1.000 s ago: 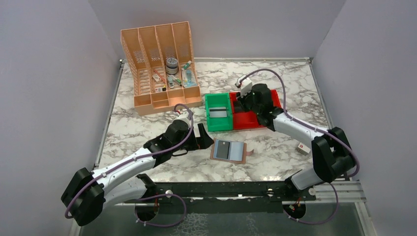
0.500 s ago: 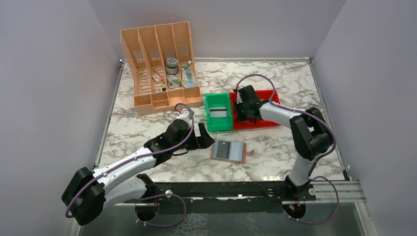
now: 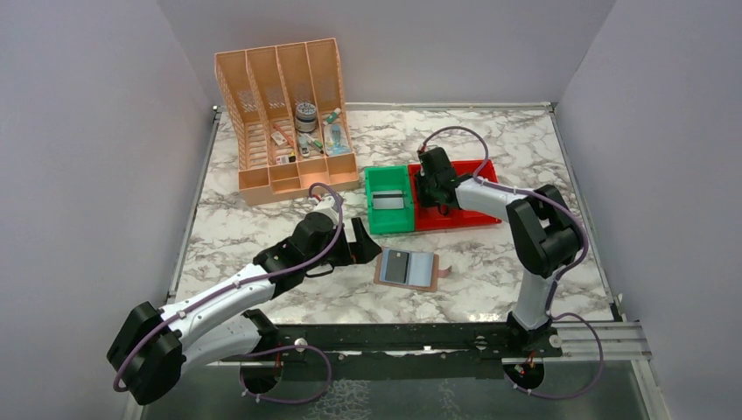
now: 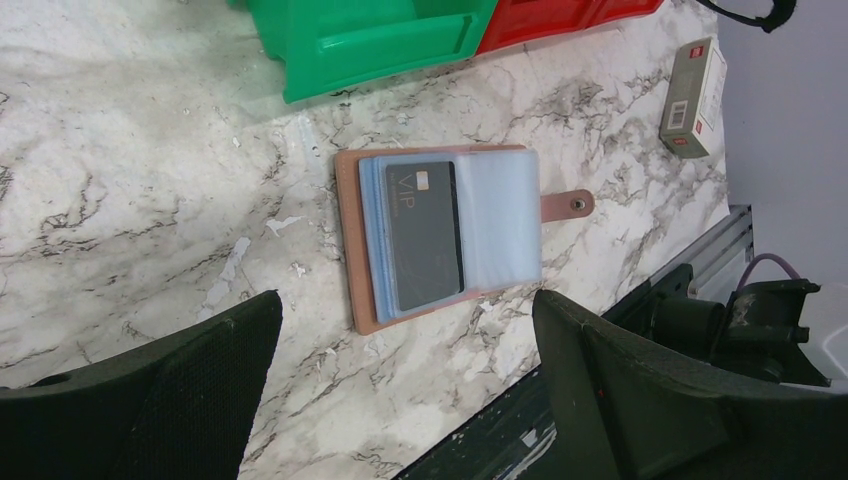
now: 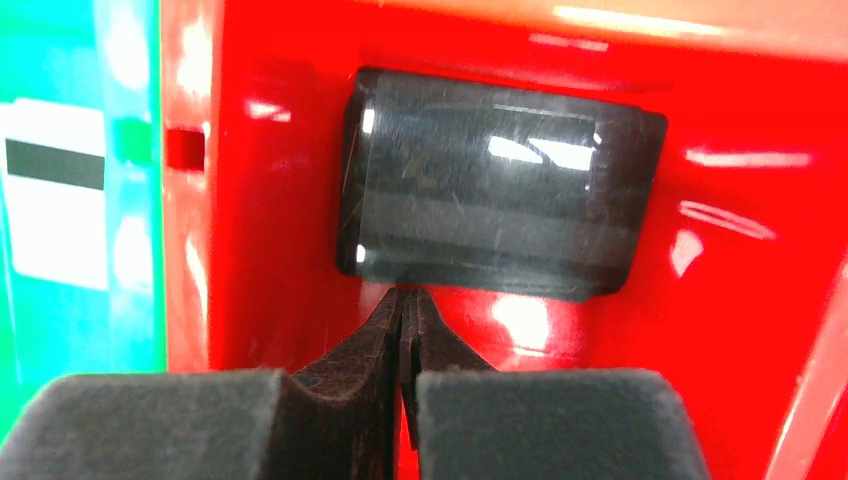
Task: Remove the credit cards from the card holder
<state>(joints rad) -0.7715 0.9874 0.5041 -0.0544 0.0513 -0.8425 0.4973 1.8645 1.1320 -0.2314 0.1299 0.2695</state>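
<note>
The brown card holder (image 3: 408, 269) (image 4: 350, 250) lies open on the marble, its snap tab pointing right. A dark grey credit card (image 3: 397, 266) (image 4: 425, 235) marked VIP sits in its left blue-grey pocket. My left gripper (image 3: 366, 243) (image 4: 405, 330) hovers open just left of the holder, holding nothing. Another dark credit card (image 5: 500, 225) lies flat in the red bin (image 3: 468, 214) (image 5: 750, 300). My right gripper (image 3: 430, 198) (image 5: 405, 295) is shut inside that bin, its tips touching the card's near edge.
A green bin (image 3: 376, 223) (image 4: 380, 40) beside the red one holds a white card (image 3: 390, 203) (image 5: 55, 190). An orange desk organizer (image 3: 284, 122) with small items stands at the back left. A small white box (image 4: 693, 95) lies right of the holder.
The right arm folded in, its elbow swinging up and left, and its gripper lowered into the red bin and shut. The left arm and the card holder stayed put.
</note>
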